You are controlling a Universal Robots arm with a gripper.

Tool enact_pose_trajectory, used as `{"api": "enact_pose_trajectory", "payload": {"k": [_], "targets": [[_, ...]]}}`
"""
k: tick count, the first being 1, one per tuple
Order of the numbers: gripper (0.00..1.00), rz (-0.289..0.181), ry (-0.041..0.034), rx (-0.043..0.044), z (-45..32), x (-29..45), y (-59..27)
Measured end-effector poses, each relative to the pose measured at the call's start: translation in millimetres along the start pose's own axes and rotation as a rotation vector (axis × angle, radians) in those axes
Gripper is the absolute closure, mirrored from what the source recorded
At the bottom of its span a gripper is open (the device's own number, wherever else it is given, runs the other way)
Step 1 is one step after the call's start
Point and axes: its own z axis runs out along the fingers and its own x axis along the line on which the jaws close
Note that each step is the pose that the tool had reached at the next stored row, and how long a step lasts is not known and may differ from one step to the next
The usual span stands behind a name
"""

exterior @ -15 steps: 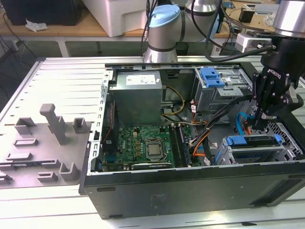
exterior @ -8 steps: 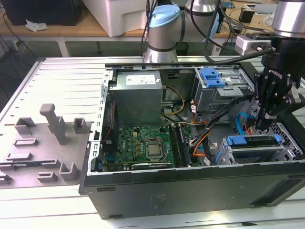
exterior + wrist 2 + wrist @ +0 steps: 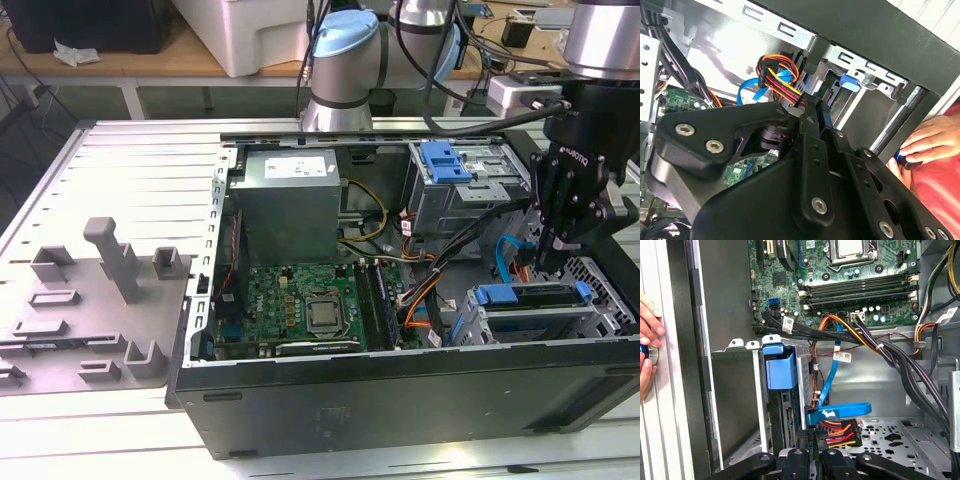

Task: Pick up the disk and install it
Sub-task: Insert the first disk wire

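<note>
Hanging inside the open computer case [image 3: 400, 400] near the exterior view's right edge, the gripper [image 3: 553, 255] has its black fingers [image 3: 809, 135] drawn narrow, almost together. Their tips are right at a cluster of plugs: a black power plug [image 3: 839, 432] with red, orange and yellow wires, and a blue data plug [image 3: 837, 411] just beside it (whether the tips actually pinch either one cannot be told). Just below the gripper in the exterior view stands the metal drive cage [image 3: 520, 325]. The disk [image 3: 530, 295] is slid into it, its blue frame showing along the cage's upper edge there and as a blue tab [image 3: 780, 371] in the first wrist view. Farther into the case lie the green circuit board [image 3: 290, 300] and the grey power supply box [image 3: 290, 200], with a bare blue bracket [image 3: 445, 160] on the upper bay. Outside the case wall a person's hand [image 3: 927, 140] rests on a small blue knob [image 3: 901, 159]. Toward the exterior view's left, a grey plastic fixture [image 3: 110, 260] with upright blocks lies on the table [image 3: 130, 160].
</note>
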Motion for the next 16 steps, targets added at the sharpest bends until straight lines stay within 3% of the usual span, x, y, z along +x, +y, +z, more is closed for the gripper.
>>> {"api": "enact_pose_trajectory", "payload": {"k": [16], "targets": [[0.83, -0.038, -0.0042, 0.0168, 1.0, 4.6, 0.6]]}}
